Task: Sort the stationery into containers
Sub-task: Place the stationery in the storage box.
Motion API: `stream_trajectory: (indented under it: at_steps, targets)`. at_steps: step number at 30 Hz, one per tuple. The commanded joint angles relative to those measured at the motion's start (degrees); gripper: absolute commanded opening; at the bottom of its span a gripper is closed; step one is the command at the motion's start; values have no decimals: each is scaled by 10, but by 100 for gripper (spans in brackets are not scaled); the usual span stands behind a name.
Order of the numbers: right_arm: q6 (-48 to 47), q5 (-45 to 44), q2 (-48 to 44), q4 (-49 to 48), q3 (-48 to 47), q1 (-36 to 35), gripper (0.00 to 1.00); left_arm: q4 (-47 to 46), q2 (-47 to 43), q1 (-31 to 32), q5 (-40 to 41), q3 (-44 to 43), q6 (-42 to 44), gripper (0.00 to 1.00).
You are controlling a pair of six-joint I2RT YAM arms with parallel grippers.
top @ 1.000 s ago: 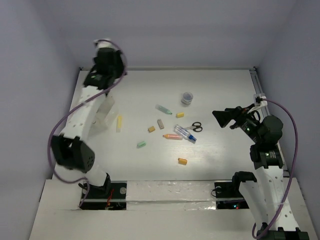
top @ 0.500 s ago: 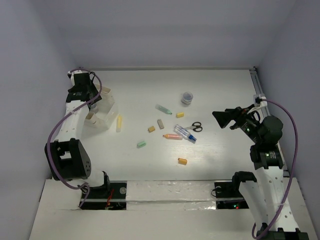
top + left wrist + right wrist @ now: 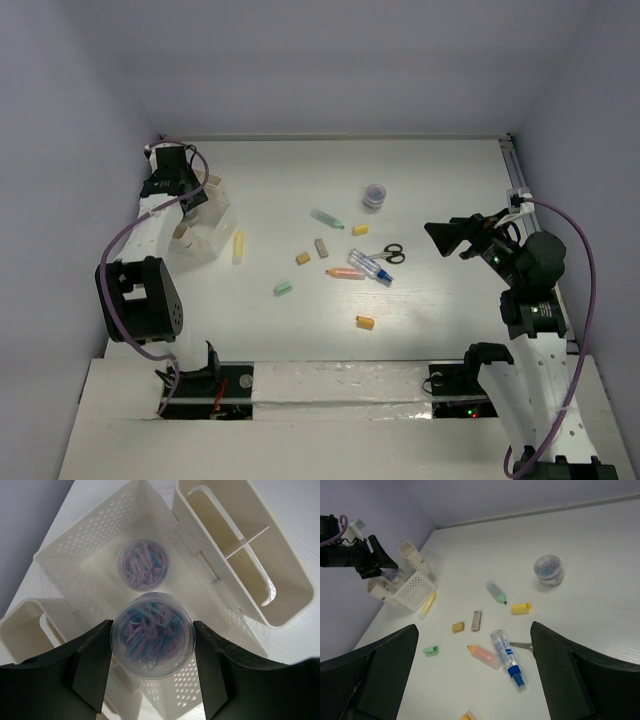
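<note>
left claw (image 3: pixel 152 636) grips a round clear jar (image 3: pixel 152 652) packed with pink and blue clips (image 3: pixel 150 627), above the perforated off-white bin (image 3: pixel 90 535) holding a twin jar (image 3: pixel 142 564); right claw (image 3: pixel 447 237) gapes wide

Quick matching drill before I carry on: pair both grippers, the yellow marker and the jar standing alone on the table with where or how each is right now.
Things:
1. left gripper
2. right gripper
3. yellow marker
4. lone jar

States:
A. lying on the table beside the perforated bin
B. open, holding nothing
C. closed on a jar of paper clips over the bin
D. standing on the open table, toward its far side

Pairs: 1-C, 2-B, 3-A, 4-D
</note>
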State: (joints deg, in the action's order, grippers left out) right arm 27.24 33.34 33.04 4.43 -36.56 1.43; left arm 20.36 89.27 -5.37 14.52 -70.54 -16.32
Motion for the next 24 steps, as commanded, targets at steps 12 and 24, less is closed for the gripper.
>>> stream_trajectory:
  at_steps: [12,24]
  targets:
    - [-3,7,1,-16,-11,2,100,-38,-9,-3,14,-35,-5,99]
    - [-3,-4,-4,-15,-11,2,100,-55,-71,189,57,-85,-2,98]
